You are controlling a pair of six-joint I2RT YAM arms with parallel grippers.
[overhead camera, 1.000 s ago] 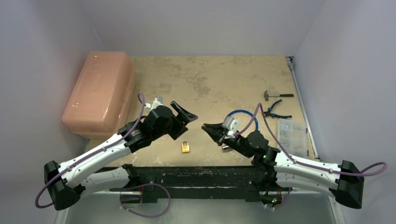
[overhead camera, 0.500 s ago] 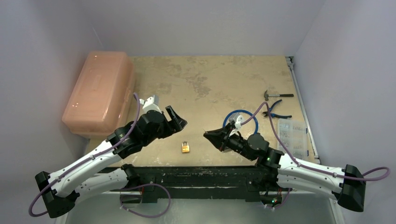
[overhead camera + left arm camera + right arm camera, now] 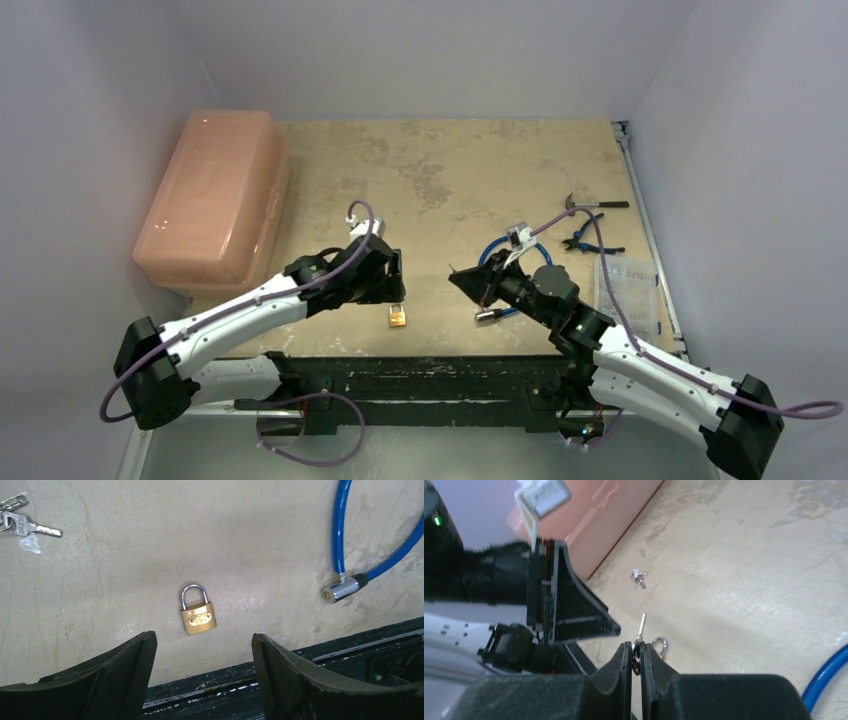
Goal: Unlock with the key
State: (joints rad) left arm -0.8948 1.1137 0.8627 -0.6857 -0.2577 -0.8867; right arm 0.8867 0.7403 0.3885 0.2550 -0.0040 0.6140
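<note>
A small brass padlock (image 3: 398, 316) (image 3: 198, 616) lies flat near the table's front edge, its shackle closed and pointing away from the edge. My left gripper (image 3: 392, 283) (image 3: 202, 640) hovers open just above and behind the padlock, and there is nothing between its fingers. To the right, my right gripper (image 3: 458, 282) (image 3: 636, 652) is shut on a silver key (image 3: 641, 625) by its head and ring, the blade sticking out forward. In the right wrist view the padlock's shackle (image 3: 663, 645) peeks out just beyond the fingertips.
A spare bunch of keys (image 3: 20, 525) (image 3: 639, 575) lies left of the padlock. A blue cable lock (image 3: 497, 245) (image 3: 345, 540) curls under the right arm. A pink lidded box (image 3: 210, 195) stands at the left. Hammer (image 3: 590, 204), pliers (image 3: 590, 238) and a clear parts case (image 3: 628, 290) lie at the right.
My left arm has swung down and forward, bringing its open gripper over the padlock. The right arm has shifted slightly right and turned, the key still in its grip.
</note>
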